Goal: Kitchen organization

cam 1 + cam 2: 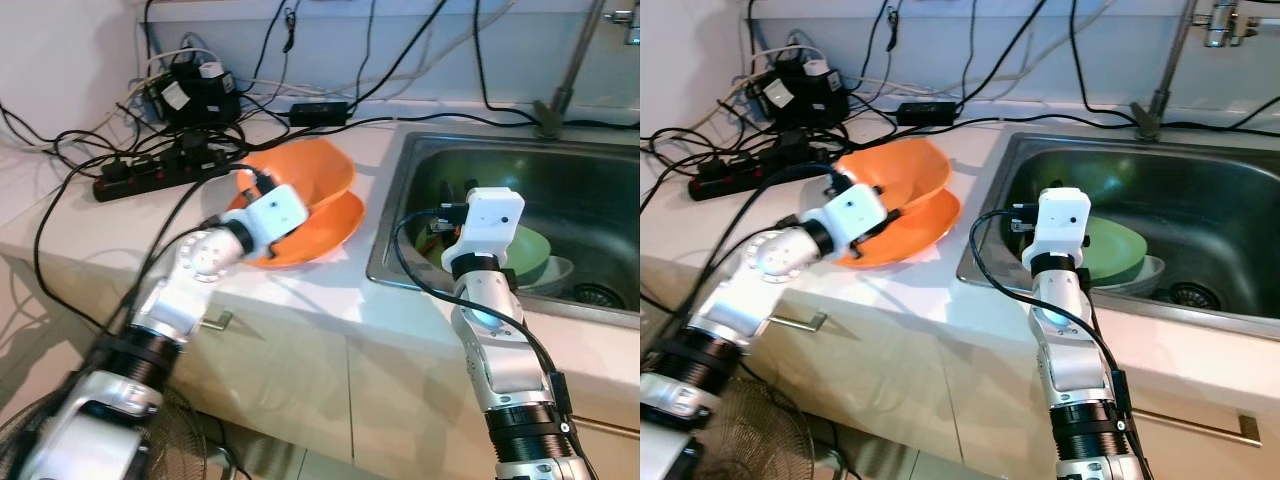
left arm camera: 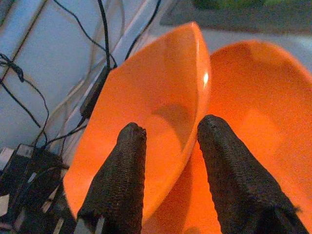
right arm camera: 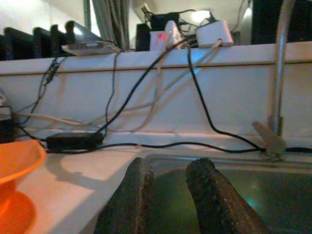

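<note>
Two orange bowls lie on the white counter [image 1: 300, 290] left of the sink. The upper bowl [image 1: 305, 170] is tilted and leans in the lower bowl [image 1: 335, 230]. My left gripper [image 2: 168, 129] is open and straddles the tilted bowl's rim [image 2: 195, 97], with one finger [image 2: 124, 170] inside it and the other [image 2: 229, 165] over the lower bowl. In the steel sink [image 1: 590, 190] a green bowl [image 1: 530, 255] rests on a white bowl [image 1: 560, 272]. My right gripper [image 3: 168, 168] hovers above the sink's left part, open, with nothing between its fingers.
A black power strip [image 1: 150, 172], adapters [image 1: 195, 90] and many black cables crowd the counter's back left. The faucet stem [image 1: 575, 55] rises behind the sink, and the drain [image 1: 600, 295] is at its right. A fan [image 1: 190, 440] stands on the floor at the lower left.
</note>
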### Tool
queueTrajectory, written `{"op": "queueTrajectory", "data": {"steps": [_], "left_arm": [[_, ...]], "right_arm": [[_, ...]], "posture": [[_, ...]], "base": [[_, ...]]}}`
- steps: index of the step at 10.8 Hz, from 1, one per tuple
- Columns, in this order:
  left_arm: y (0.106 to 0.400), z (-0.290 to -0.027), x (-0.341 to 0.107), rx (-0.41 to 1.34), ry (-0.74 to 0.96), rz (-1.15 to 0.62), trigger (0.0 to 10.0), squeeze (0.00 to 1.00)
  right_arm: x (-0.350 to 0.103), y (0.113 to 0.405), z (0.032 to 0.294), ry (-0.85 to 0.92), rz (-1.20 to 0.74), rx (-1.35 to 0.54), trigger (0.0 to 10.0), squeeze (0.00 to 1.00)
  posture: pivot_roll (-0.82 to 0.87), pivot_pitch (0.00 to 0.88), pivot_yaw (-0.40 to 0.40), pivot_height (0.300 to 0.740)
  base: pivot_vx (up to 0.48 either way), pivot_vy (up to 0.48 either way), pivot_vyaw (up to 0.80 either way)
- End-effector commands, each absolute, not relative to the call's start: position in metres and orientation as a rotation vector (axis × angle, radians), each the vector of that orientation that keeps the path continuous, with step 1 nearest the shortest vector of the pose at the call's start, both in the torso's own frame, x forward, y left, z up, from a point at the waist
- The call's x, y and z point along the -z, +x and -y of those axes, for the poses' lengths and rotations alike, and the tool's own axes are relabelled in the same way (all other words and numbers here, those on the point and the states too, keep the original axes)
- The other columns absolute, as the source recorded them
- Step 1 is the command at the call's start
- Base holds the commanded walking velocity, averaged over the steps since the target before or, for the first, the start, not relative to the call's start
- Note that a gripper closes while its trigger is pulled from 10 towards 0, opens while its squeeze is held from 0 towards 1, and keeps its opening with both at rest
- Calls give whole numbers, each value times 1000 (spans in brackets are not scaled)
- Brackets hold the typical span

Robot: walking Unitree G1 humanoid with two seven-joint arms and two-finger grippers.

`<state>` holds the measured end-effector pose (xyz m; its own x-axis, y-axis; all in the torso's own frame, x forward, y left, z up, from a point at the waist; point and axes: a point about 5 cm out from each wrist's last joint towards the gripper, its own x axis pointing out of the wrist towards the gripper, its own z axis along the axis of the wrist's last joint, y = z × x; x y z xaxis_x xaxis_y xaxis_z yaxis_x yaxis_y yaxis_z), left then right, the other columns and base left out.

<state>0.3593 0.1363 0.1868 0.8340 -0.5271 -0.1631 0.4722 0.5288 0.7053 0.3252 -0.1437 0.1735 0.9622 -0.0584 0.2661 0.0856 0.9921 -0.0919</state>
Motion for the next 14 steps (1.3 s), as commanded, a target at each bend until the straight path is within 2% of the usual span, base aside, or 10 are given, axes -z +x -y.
{"op": "queueTrajectory", "data": {"steps": [1,8,10,14], "left_arm": [[362,-140,-188,602,863,42,10000,0],[385,-133,-181,517,981,-31,10000,0],[391,-128,-183,492,995,-31,0,0],[393,-126,-181,490,999,-16,0,0]], "right_arm": [[-175,324,141,-101,265,74,10000,0],[-176,325,142,-106,257,79,10000,0],[-176,325,142,-108,255,81,10000,0],[-175,326,141,-110,246,82,10000,0]], "posture": [[46,0,128,740],[32,0,133,740],[26,0,135,740],[35,0,132,740]], "base": [[0,0,0],[0,0,0],[0,0,0],[0,0,0]]}}
